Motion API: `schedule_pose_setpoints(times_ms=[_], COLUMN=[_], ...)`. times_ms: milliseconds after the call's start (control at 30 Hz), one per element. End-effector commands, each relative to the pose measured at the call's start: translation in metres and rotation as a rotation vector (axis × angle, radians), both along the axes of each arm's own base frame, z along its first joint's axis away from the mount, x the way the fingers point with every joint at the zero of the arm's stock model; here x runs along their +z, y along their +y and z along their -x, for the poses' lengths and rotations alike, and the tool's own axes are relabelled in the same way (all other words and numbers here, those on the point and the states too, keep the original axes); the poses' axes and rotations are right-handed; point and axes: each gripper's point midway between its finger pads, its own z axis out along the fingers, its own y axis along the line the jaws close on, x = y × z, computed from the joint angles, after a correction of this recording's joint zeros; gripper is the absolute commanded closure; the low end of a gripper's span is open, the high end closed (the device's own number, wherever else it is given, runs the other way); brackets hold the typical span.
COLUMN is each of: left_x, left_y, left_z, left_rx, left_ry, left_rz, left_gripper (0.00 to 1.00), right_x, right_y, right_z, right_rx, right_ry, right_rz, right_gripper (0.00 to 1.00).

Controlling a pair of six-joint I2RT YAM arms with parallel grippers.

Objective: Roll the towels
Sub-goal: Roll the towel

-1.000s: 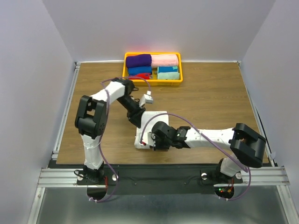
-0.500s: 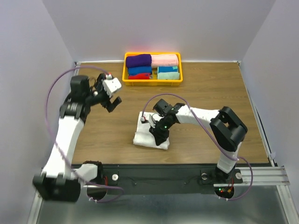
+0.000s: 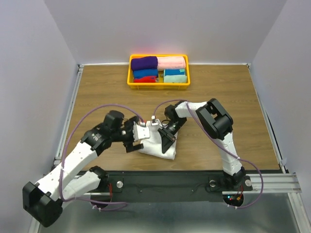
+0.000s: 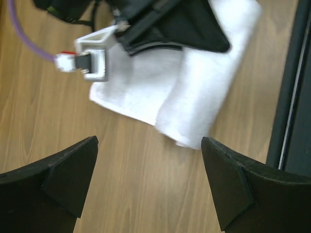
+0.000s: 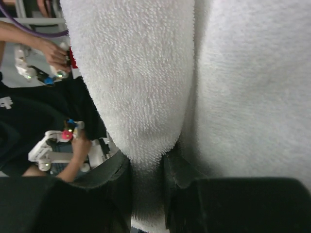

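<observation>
Seen from above, a white terry towel, partly rolled, lies on the brown wooden worktop near its front edge, between the two arm bases. The right claw comes down onto the towel's right part. The left claw hangs above its left edge, not touching it. At the back, a yellow plastic tray holds a deep purple rolled towel in its rear left corner, together with a pink roll, a blue roll, a teal roll and a red roll. In the left wrist view, the left claw's two dark fingers are spread wide with only bare wood between them and nothing held. The white towel lies just ahead, one side curled into a roll, with the right claw on its far part. In the right wrist view, white terry fills the picture, and the right claw's fingers are nearly closed, pinching a ridge of the towel.
</observation>
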Motion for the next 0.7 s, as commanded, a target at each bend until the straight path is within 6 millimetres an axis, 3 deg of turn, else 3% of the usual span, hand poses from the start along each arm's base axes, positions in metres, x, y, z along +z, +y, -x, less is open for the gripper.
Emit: schedule_pose_setpoints(times_ms=[0, 67, 133, 167, 333, 500, 667], left_x=[-0.005, -0.023, -0.03, -0.042, -0.061, -0.089, -0.099], left_y=[-0.018, -0.033, -0.043, -0.045, -0.072, -0.072, -0.071], left_z=[0.016, 0.032, 0.035, 0.039, 0.061, 0.057, 0.039], left_rx=[-0.136, -0.211, -0.23, -0.237, -0.333, -0.303, -0.208], left_ry=[-0.178, -0.18, -0.216, -0.208, -0.268, -0.303, -0.41], left_rz=[-0.081, -0.114, -0.138, -0.162, -0.199, -0.261, -0.285], left_gripper=[0.01, 0.01, 0.01, 0.01, 0.06, 0.12, 0.12], right_x=[-0.004, -0.007, -0.008, -0.008, -0.013, -0.017, -0.02], right_y=[-0.011, -0.011, -0.012, -0.012, -0.017, -0.02, -0.022], right_z=[0.007, 0.004, 0.002, 0.001, -0.002, -0.002, -0.002], right_rx=[0.024, 0.015, 0.01, 0.008, 0.011, 0.016, 0.025], right_ry=[0.088, 0.098, 0.107, 0.107, 0.092, 0.088, 0.075], right_rz=[0.013, 0.01, 0.005, 0.003, 0.005, 0.009, 0.008], right_gripper=[0.99, 0.99, 0.99, 0.99, 0.99, 0.98, 0.98])
